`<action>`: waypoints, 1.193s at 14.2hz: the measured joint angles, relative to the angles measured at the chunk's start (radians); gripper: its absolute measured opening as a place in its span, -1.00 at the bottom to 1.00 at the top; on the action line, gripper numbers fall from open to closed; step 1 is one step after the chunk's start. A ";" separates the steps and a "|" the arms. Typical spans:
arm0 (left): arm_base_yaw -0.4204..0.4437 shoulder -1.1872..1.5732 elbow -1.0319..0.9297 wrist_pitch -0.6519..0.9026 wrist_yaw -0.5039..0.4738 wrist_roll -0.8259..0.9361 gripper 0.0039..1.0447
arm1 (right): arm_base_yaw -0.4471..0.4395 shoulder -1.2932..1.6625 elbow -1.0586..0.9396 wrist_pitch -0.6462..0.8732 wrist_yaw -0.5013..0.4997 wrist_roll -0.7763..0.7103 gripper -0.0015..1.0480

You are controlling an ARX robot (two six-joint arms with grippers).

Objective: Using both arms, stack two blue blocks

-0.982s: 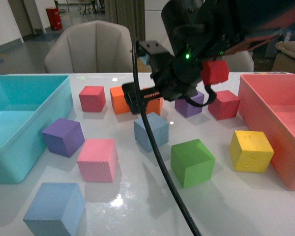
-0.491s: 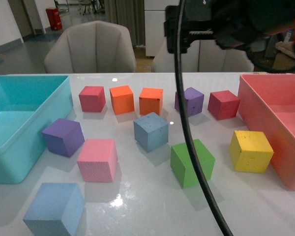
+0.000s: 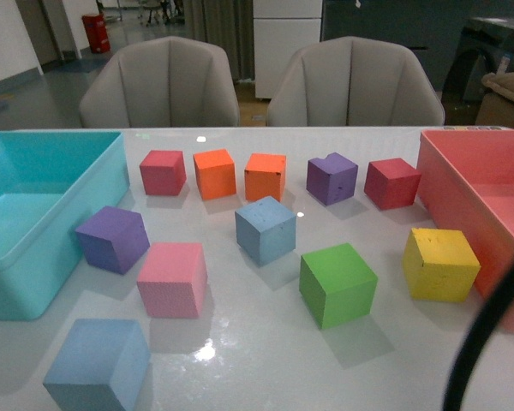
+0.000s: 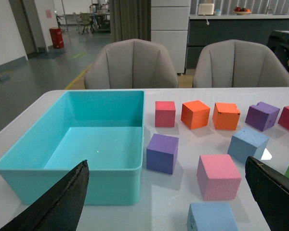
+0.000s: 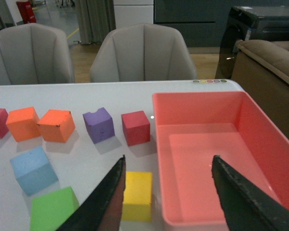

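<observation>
In the front view one blue block (image 3: 265,229) sits mid-counter and a second blue block (image 3: 97,364) at the near left, both rough matte foam on the glossy white counter (image 3: 248,342). Only the wrist views show the end effectors: the left end effector (image 4: 166,163) and the right end effector (image 5: 168,161) are spread wide and empty.

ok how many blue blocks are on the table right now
2. The far blue block sits mid-table, behind and left of the green cube. The near blue block lies at the front left edge, in front of the pink cube. None looks hidden.
</observation>
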 joint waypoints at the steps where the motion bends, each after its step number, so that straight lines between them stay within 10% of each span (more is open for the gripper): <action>1: 0.000 0.000 0.000 0.001 0.001 0.000 0.88 | -0.061 -0.176 -0.085 -0.089 -0.056 -0.017 -0.09; 5: 0.000 0.000 0.000 0.003 0.003 0.000 0.88 | -0.156 -0.451 -0.220 -0.145 -0.161 -0.038 -0.96; 17: 0.000 0.000 0.000 0.003 0.003 0.000 0.88 | -0.266 -0.805 -0.359 -0.334 -0.275 -0.040 -0.96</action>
